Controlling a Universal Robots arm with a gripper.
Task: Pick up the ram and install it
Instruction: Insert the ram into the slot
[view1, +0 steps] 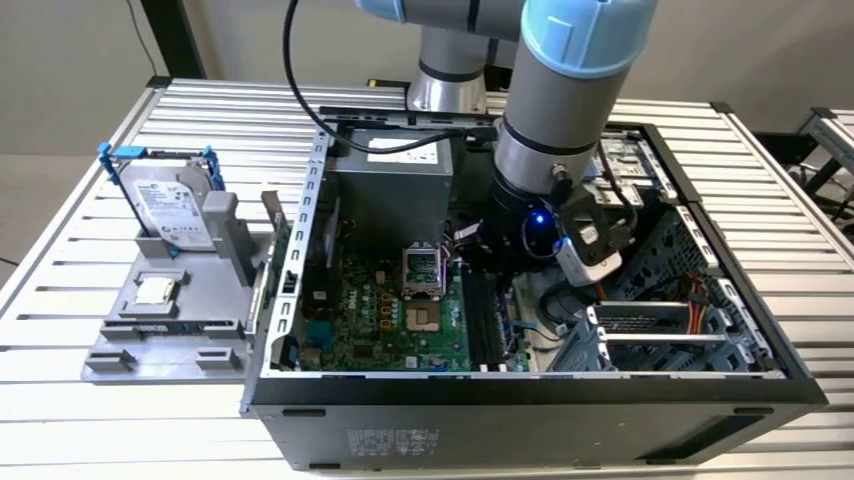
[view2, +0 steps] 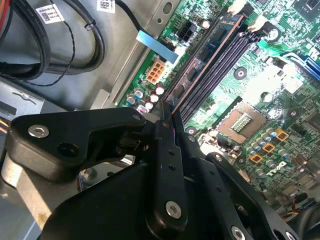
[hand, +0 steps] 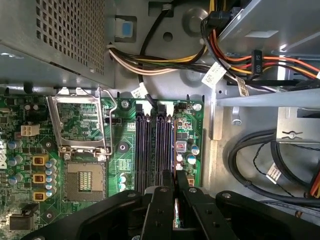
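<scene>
My arm reaches down into the open case (view1: 534, 385) on the slatted table (view1: 80, 400), and my gripper (hand: 174, 200) hangs low over the motherboard (view1: 387, 320), just above the black slots (hand: 155, 150). In both wrist views my fingers (view2: 167, 150) are drawn close together, clamped on the ram (view2: 205, 57). In the second wrist view the ram runs as a thin edge-on stick from between my fingers out along the slots, its long side lined up with them and lying at the slot nearest the case's metal wall; its far end reaches the white latches (view2: 235, 9). I cannot tell whether it is seated in the slot or only resting on it. In the first wrist view a sliver of the ram shows in the narrow gap between my fingers, directly over the slots.

Beside the slots sits the open CPU socket (hand: 85, 180) with its metal frame (hand: 80, 120) lifted. Bundled cables (hand: 150, 62) run past the grey power supply (view1: 390, 185).

In the exterior view, a hard drive (view1: 171, 205) in a blue frame stands upright on a grey holder (view1: 174, 320) at the exterior view's left of the case, well apart from my gripper.
</scene>
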